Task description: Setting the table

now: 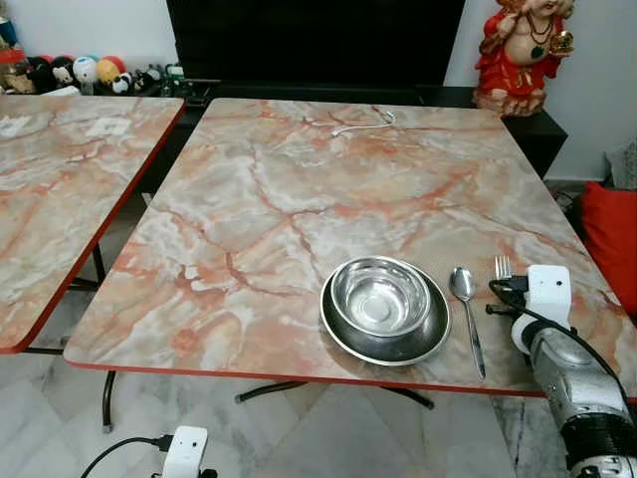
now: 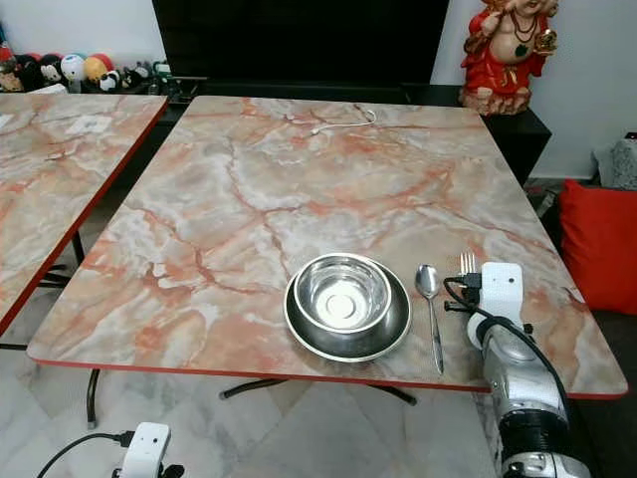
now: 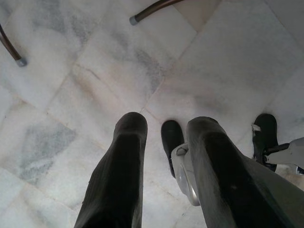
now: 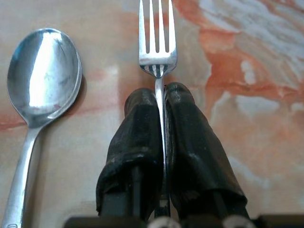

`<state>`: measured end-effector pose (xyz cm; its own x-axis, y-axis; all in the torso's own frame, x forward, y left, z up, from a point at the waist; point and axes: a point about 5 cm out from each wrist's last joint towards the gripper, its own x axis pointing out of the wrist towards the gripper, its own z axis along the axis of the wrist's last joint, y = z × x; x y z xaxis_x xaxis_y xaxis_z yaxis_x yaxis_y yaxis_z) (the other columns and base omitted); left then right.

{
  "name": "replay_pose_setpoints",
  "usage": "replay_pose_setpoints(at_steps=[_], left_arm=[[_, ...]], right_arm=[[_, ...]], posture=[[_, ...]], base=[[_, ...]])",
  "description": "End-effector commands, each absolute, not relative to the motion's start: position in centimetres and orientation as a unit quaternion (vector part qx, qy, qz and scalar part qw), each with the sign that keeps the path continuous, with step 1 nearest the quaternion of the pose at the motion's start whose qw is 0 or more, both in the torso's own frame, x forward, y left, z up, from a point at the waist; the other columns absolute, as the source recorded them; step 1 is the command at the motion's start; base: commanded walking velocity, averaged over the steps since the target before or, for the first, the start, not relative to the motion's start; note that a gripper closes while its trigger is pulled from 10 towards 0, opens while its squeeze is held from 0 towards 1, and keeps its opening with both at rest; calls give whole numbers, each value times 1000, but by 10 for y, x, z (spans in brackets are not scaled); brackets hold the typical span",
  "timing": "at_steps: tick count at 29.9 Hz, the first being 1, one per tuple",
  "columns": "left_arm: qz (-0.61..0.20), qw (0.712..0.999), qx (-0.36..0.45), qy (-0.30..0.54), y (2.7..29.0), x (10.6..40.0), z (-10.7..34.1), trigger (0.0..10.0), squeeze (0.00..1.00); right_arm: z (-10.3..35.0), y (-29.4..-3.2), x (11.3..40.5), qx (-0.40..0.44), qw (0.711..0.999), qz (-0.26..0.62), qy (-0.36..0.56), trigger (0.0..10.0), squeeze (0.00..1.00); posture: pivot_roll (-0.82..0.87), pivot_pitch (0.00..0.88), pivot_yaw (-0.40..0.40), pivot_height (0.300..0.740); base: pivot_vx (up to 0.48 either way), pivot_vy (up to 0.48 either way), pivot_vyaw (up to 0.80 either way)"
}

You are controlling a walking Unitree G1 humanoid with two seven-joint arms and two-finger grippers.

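A steel bowl (image 1: 380, 294) sits in a steel plate (image 1: 338, 334) near the front edge of the marble-patterned table (image 1: 299, 199). A spoon (image 1: 465, 299) lies just right of the plate. Right of the spoon, a fork (image 4: 157, 42) lies low over the table with its tines pointing away from me. My right gripper (image 4: 160, 97) is shut on the fork's handle, its fingers (image 4: 137, 137) pressed on either side; the fork tines (image 1: 503, 266) show beyond the right wrist. My left gripper (image 3: 164, 126) hangs open over the floor below the table.
A second marble table (image 1: 60, 179) stands at the left. A white cable (image 1: 363, 123) lies at the far end of the table. A red statue (image 1: 523, 50) stands at the back right, a red cushion (image 1: 612, 239) at the right. Table legs (image 3: 152, 8) rest on the tiled floor.
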<state>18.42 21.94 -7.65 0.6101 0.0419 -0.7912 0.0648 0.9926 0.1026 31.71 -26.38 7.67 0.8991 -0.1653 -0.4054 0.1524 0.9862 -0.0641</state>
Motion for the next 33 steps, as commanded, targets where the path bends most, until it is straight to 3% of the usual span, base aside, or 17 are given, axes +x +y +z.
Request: replay_pose_setpoints(at_steps=[1,33], left_arm=[[-1,892,60,448,223,181,-78,10000,0],[1,891,63,449,225,182,-77,10000,0]], right_arm=[[79,-261,321,-16,976,-81,202,10000,0],[66,-243,325,7,977,-74,200,10000,0]], posture=[[65,13,-33,740],[77,26,-29,740]], base=[[0,0,0],[0,0,0]])
